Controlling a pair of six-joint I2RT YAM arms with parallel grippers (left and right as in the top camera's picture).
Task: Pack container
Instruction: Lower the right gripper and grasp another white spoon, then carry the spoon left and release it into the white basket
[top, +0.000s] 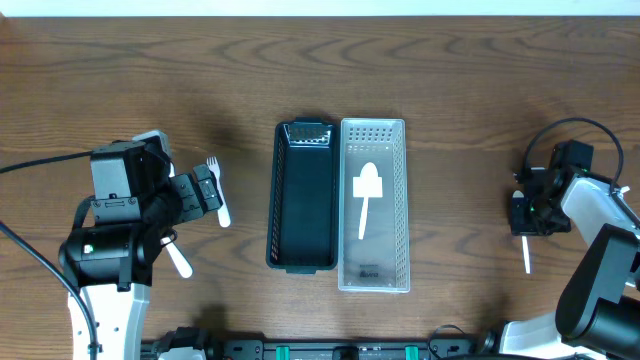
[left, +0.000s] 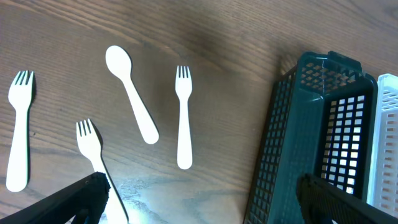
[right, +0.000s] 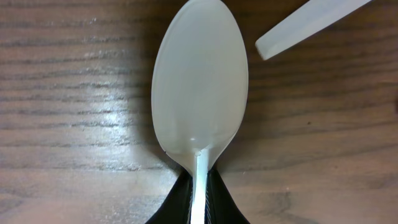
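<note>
R gripper, clamped on a spoon by its handle (bowl sticking out ahead), sits well right of the white tray, whose long axis runs crosswise to that approach.

Our left arm stands at the near left, its wrist turned toward the middle. Our left gripper hangs there with its jaws spread wide, and in the left wrist view its dark fingertips sit at opposite lower corners. Our right arm bends in from the near right. Our right gripper is clamped tight on the handle of a white spoon.
</note>
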